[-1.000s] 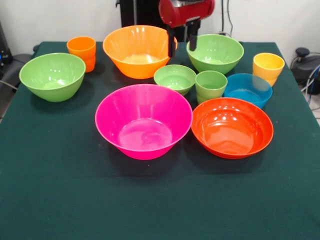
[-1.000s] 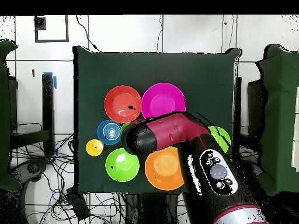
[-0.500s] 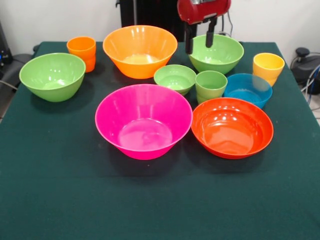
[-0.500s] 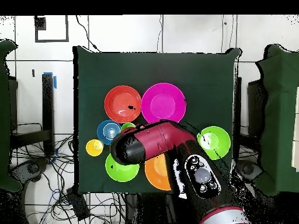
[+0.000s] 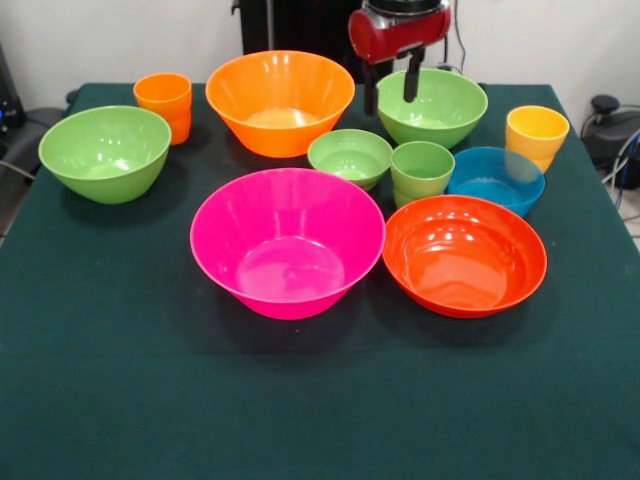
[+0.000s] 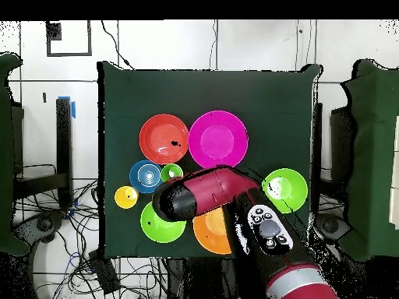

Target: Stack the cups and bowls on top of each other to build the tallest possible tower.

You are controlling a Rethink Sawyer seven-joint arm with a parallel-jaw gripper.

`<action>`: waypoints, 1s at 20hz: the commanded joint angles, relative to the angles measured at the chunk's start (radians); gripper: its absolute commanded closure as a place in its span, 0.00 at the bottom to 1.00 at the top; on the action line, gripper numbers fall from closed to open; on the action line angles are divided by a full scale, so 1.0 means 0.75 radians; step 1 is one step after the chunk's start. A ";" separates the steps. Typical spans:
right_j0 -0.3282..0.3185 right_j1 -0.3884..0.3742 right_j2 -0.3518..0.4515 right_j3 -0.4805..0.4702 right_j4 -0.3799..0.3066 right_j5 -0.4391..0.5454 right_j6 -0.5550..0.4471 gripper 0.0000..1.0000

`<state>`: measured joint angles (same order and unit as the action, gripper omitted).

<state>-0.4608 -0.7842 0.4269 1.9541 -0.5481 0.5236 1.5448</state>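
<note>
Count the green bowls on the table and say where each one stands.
3. A large green bowl at the front view's left edge, another large one beneath the gripper, and a small green bowl behind the pink bowl. None seems hidden.

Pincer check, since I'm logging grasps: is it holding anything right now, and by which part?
Nothing is held. The pincer hangs open and empty above the near rim of the far light green bowl, touching no bowl or cup.
</note>
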 commanded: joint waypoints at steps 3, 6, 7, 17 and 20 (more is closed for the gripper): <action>0.083 0.140 -0.103 -0.027 -0.045 -0.060 0.197 0.00; 0.121 0.087 -0.111 -0.008 -0.043 -0.083 0.207 0.00; 0.127 0.081 -0.106 -0.001 -0.038 -0.099 0.204 0.00; 0.164 0.090 -0.104 -0.038 -0.010 -0.182 0.178 0.00; 0.169 0.131 -0.111 -0.072 -0.003 -0.184 0.173 0.00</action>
<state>-0.3503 -0.7437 0.3661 1.9527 -0.5476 0.4331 1.5448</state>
